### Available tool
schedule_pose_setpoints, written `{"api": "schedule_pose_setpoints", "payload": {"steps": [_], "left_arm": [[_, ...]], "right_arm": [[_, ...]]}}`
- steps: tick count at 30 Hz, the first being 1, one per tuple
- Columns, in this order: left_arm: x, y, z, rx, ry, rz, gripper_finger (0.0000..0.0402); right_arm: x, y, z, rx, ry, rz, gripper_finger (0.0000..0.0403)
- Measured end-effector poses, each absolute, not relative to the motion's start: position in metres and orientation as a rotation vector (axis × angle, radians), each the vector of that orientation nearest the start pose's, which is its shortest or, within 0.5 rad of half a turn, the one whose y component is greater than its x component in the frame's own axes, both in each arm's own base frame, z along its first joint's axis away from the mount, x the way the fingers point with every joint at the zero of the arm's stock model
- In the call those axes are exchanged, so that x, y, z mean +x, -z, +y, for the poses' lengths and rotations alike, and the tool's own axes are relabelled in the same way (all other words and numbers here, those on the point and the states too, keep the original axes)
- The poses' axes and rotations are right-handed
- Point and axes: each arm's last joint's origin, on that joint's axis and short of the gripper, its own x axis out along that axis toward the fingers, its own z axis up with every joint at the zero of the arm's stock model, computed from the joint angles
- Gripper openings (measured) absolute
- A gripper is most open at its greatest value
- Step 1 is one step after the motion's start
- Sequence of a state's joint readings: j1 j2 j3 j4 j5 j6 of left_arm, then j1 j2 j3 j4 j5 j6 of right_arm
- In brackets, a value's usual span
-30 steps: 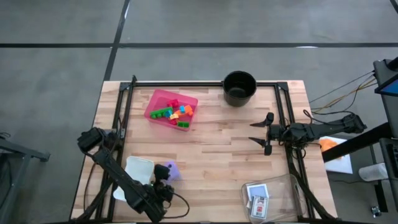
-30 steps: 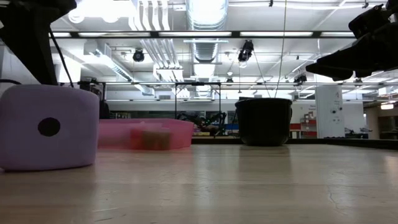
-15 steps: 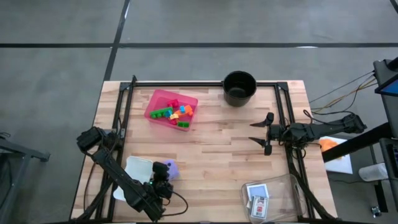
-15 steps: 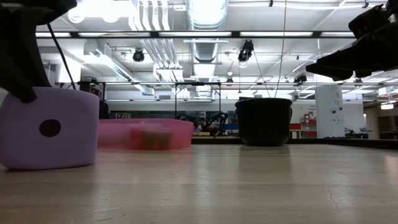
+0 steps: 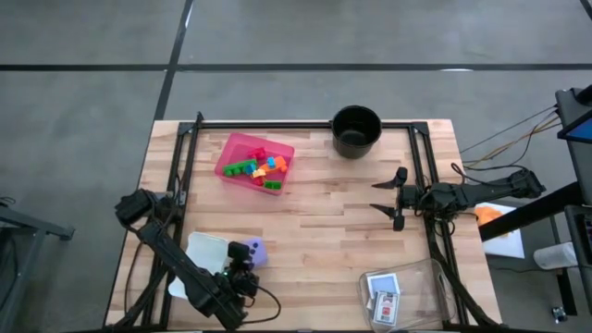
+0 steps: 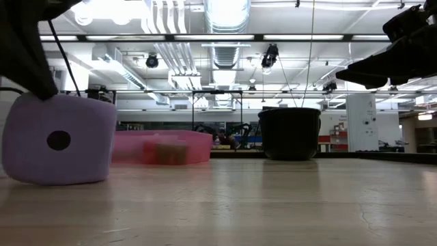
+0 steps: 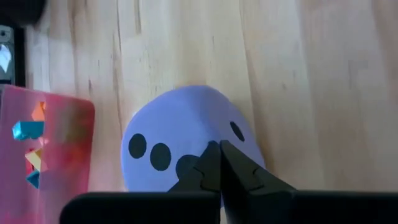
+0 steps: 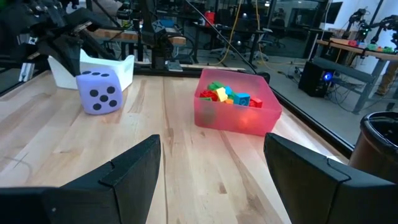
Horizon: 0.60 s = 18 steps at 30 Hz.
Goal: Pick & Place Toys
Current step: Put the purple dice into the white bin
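We work on a pale wooden table [image 5: 324, 231] framed by black rails, with a grey floor around it and a lit workshop behind. The pink tray [image 5: 254, 163] sits toward the far left, holding the small bricks [image 5: 262, 168]; the black pot [image 5: 356, 130] stands at the far edge; a clear bin [image 5: 407, 294] at the near right holds the cards [image 5: 383, 301].

Our left gripper [image 5: 242, 275] is at the near left, its fingers pinched together against the purple die [image 7: 186, 146], not around it. The right gripper [image 5: 393, 198] waits spread wide at the right rail.

We judge the risk to be a push instead of a grasp: with closed tips pressing one face, the die could tilt or roll away. In the low view it sits slightly tilted. It is soft lavender with rounded corners and dark dots.
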<state>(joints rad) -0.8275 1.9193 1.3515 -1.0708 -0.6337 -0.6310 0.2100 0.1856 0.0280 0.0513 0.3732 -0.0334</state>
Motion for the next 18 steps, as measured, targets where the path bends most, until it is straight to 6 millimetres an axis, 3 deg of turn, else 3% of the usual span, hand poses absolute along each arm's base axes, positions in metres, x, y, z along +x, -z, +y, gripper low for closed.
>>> {"api": "schedule_pose_setpoints", "payload": {"steps": [11,18], "left_arm": [[0.251,-0.204,-0.245,0.573,-0.258,1.104,0.0001],[0.249,-0.204,-0.245,0.577,-0.191,1.176,0.0001]], "right_arm": [[0.106,-0.163,0.012,-0.064,0.161,0.105,0.0285],[0.106,-0.163,0.012,-0.064,0.161,0.105,0.0285]]}}
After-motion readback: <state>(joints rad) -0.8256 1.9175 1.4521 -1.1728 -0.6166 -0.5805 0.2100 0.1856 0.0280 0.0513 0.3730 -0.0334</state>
